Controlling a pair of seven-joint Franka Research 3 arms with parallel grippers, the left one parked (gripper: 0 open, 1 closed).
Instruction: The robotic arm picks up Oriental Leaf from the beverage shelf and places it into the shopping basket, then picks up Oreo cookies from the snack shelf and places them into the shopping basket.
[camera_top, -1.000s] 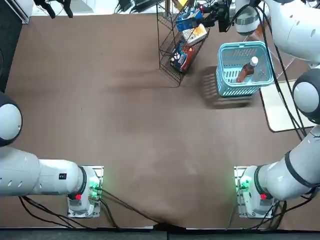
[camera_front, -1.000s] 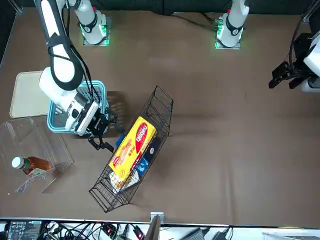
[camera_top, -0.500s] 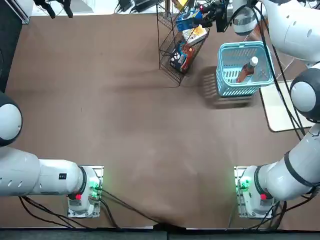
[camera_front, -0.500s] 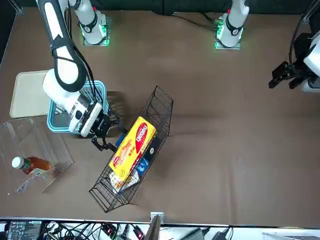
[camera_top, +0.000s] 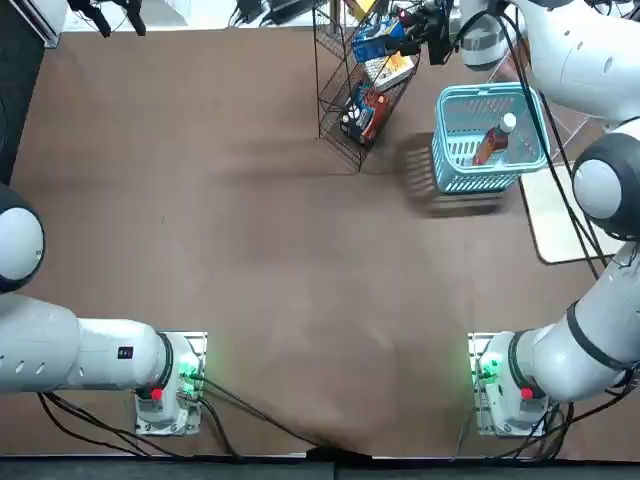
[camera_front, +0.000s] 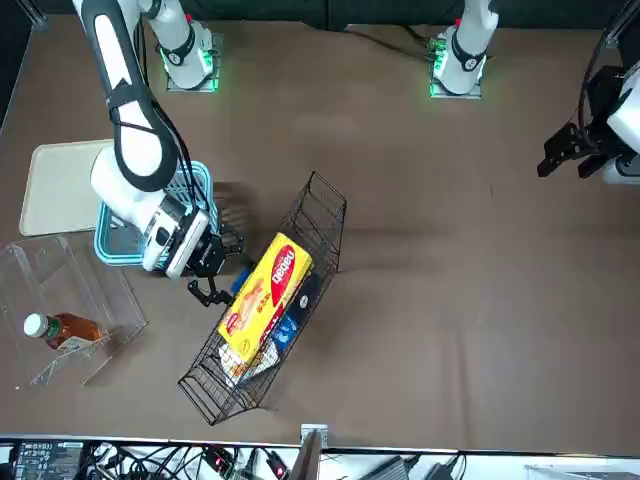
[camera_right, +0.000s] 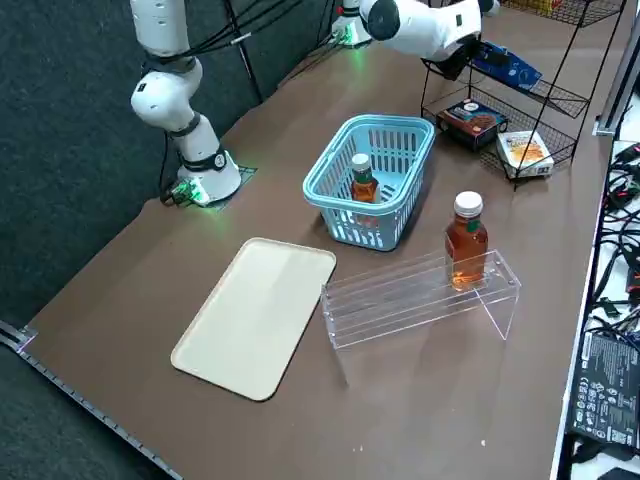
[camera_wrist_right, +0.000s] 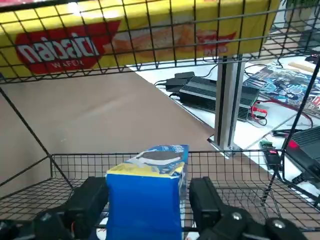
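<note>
Right gripper (camera_wrist_right: 149, 212): at the rack (camera_right: 541, 92), fingers (camera_wrist_right: 86, 205) apart, one on each side of the Oreos (camera_wrist_right: 144, 202); whether they touch the packet, I cannot quite tell.
Oreos: on a rack tier, below the yellow wafer packet (camera_front: 265, 297).
Basket (camera_right: 369, 181): holds a bottle of tea (camera_right: 364, 186).
Acrylic shelf (camera_right: 420, 298): another tea bottle (camera_right: 466, 240) on it.
Table (camera_top: 250, 230): brown, a cream tray (camera_right: 254, 318) near the basket.
Room: black power supply (camera_wrist_right: 218, 98) and cables beyond the table.
</note>
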